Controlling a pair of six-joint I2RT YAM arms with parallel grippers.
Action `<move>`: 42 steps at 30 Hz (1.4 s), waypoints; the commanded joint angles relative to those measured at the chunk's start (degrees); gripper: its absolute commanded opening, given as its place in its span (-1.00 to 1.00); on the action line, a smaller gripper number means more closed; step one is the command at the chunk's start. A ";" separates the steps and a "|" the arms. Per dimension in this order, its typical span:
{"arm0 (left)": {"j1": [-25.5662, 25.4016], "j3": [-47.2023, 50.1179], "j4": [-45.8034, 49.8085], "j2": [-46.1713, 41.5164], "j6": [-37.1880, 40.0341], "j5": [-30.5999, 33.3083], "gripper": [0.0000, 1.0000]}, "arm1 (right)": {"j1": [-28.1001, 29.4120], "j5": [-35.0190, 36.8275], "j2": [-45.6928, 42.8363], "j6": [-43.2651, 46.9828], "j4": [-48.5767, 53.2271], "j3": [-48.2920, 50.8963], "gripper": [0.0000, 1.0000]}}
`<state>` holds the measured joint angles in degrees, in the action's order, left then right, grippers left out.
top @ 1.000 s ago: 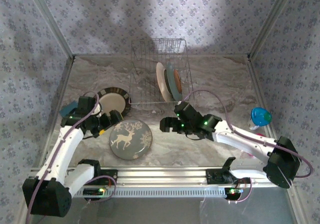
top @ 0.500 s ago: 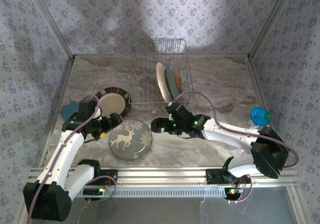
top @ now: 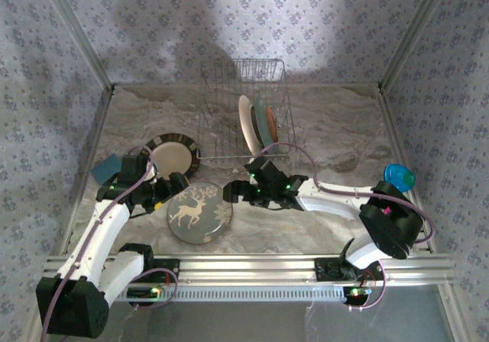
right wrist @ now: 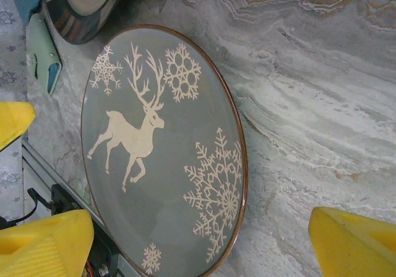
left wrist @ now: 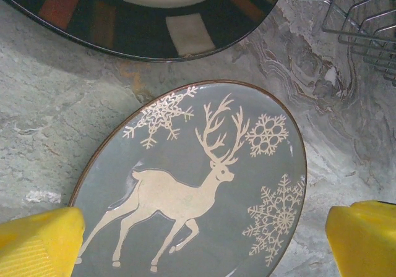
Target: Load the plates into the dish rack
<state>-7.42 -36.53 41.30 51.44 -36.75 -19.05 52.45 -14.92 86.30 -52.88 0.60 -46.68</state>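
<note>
The grey reindeer plate [top: 199,213] lies flat on the bench [top: 328,128], nearest to the arm bases, and it is not yet picked up. In the last second the right end effector [top: 231,193] has travelled to the left and now stands just beside the right rim of this plate. Its yellow fingers are spread wide and grasp nothing. The left end effector [top: 174,183] has almost not moved; it hovers at the upper left rim, also wide open and empty. I judge that the reindeer plate is the next one to be taken.

Behind it the striped plate [top: 173,156] waits flat on the bench. Farther back, the dish rack [top: 221,113] already holds the orange-cream plate [top: 246,124] and the teal plate [top: 262,124] upright, so half of the task seems done.
</note>
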 commanded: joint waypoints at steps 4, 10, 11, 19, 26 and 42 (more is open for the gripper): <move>-1.00 0.93 -1.54 -0.22 -0.95 -1.44 0.99 | 0.11 -0.75 0.81 -1.58 -3.09 -0.79 0.83; -1.85 1.44 -2.10 0.09 -1.51 -1.26 0.99 | 0.58 -0.93 2.29 -2.88 -5.65 -0.33 0.83; -1.98 1.38 -2.08 0.23 -1.39 -1.17 0.99 | 0.88 -0.87 2.55 -2.98 -5.94 -0.19 0.83; -3.51 2.08 -1.78 0.15 -1.56 2.10 0.99 | 2.36 0.02 3.45 -4.11 -7.11 1.15 0.81; -5.48 3.39 -1.14 -0.88 -3.00 7.25 0.99 | 3.75 -0.28 5.31 -5.43 -8.93 1.43 0.81; -6.25 4.22 -0.92 -0.80 -4.31 13.64 0.99 | 5.50 -0.52 10.33 -8.61 -15.98 1.89 0.73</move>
<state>-13.26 -33.26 40.36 50.00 -40.32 -6.48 57.47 -15.29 95.68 -60.47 -13.56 -44.88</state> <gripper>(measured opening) 0.993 0.868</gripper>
